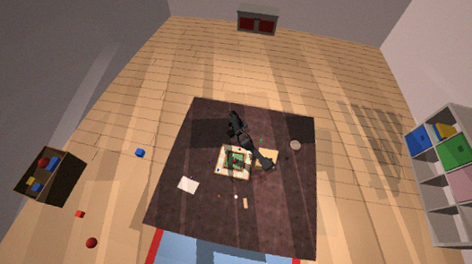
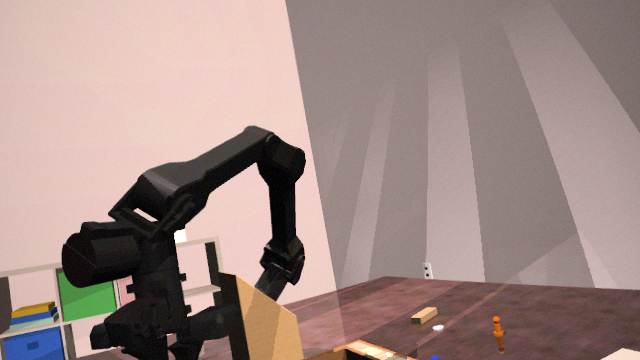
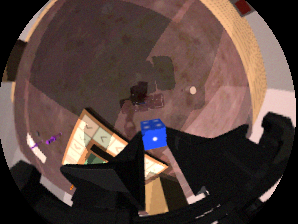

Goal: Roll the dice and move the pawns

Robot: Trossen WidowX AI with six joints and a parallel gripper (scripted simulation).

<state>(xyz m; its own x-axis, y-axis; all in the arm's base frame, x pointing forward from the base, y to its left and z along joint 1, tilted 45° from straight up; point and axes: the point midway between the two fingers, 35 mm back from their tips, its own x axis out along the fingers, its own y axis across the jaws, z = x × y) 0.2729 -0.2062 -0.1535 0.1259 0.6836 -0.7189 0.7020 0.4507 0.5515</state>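
My gripper [image 3: 152,132] is shut on the blue die [image 3: 154,135], held above the table beyond the board, clear of the tray. The die's side facing the wrist camera shows one white pip. The arrow board [image 1: 220,162] [image 3: 75,148] surrounds the tray, which has a green floor [image 1: 239,156]. The red die [image 1: 234,161] lies inside the tray; its number is too small to read. The red pawn [image 1: 239,149] stands on the board's far side. The blue pawn [image 1: 218,169] [image 2: 434,358] is at its near left corner. The fingertips are hard to make out in the top and exterior views.
A tan wooden block [image 2: 270,320] stands right of the board by the arm's base. A green pawn [image 1: 260,141], purple pawn [image 1: 209,161], orange pawn [image 2: 498,334], small wood piece [image 1: 245,203] [image 2: 424,315], white disc [image 2: 438,328], white sheet [image 1: 188,185] and round pale disc [image 1: 295,145] lie around.
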